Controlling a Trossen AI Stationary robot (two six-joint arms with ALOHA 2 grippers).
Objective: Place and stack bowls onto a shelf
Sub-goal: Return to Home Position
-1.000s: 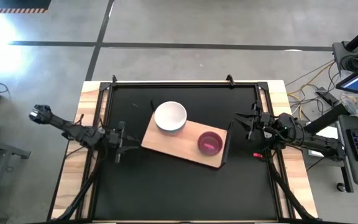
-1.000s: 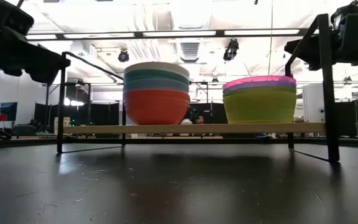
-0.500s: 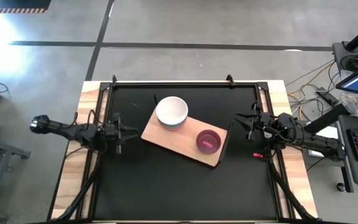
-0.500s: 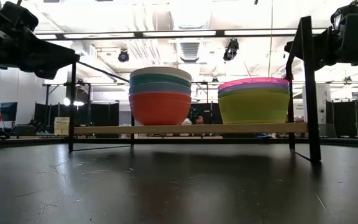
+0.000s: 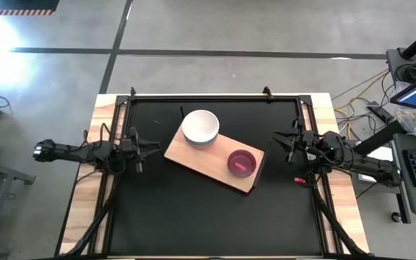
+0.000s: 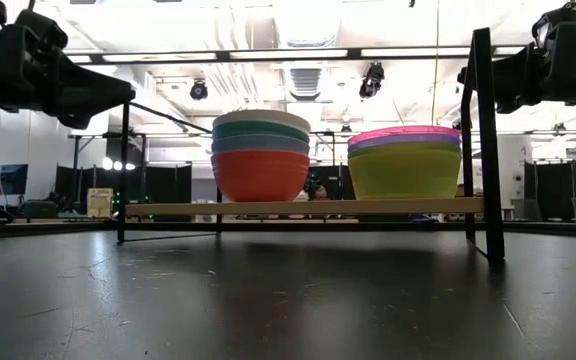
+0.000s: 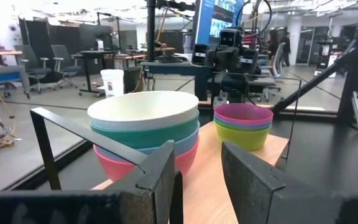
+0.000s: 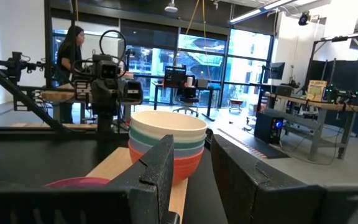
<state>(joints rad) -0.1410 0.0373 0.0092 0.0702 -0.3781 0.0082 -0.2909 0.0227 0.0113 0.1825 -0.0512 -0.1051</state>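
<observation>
From where I stood, the left gripper (image 5: 147, 146) hung at nine o'clock over the black table (image 5: 208, 217), near its edge. Its fingers (image 7: 157, 174) were spread apart with the shelf's black end frame between them.

The shelf (image 5: 202, 163), a light wooden board, lay across the middle of the table, slanting from ten o'clock down to four o'clock. At its ten o'clock end sat the stack of four big bowls. The red bowl (image 6: 261, 175) was at the bottom, then the grey-blue bowl (image 6: 261, 144), the teal bowl (image 6: 261, 130) and the white bowl (image 5: 199, 128) on top.

Toward the four o'clock end sat the small stack, apart from the first. The yellow-green bowl (image 6: 405, 173) was lowest and the magenta bowl (image 5: 242, 164) was on top. The thin rims between them looked like green and blue, though I could not be sure.

The right gripper (image 5: 279, 142) hung at three o'clock, clear of the shelf. Its fingers (image 8: 154, 168) were likewise parted, but empty.
</observation>
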